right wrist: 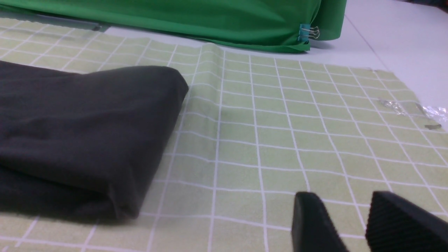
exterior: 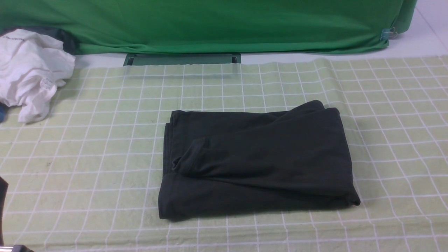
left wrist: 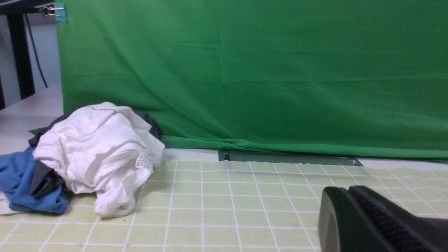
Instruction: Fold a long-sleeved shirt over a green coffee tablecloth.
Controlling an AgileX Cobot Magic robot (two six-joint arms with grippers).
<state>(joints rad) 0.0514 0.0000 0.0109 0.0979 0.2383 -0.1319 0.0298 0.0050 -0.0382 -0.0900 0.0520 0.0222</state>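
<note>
Both grippers have matte black, wedge-shaped jaws with finely ribbed inner faces.

The long-sleeved shirt (exterior: 257, 162) lies folded with its chest lettering hidden inside. Beside the white garment (left wrist: 99, 155), a blue cloth (left wrist: 21, 185) runs off the frame edge — partly buried too. The right gripper (right wrist: 353, 220) shows only its fingertips; the left gripper (left wrist: 353, 206) likewise — the rest is cut off.
</note>
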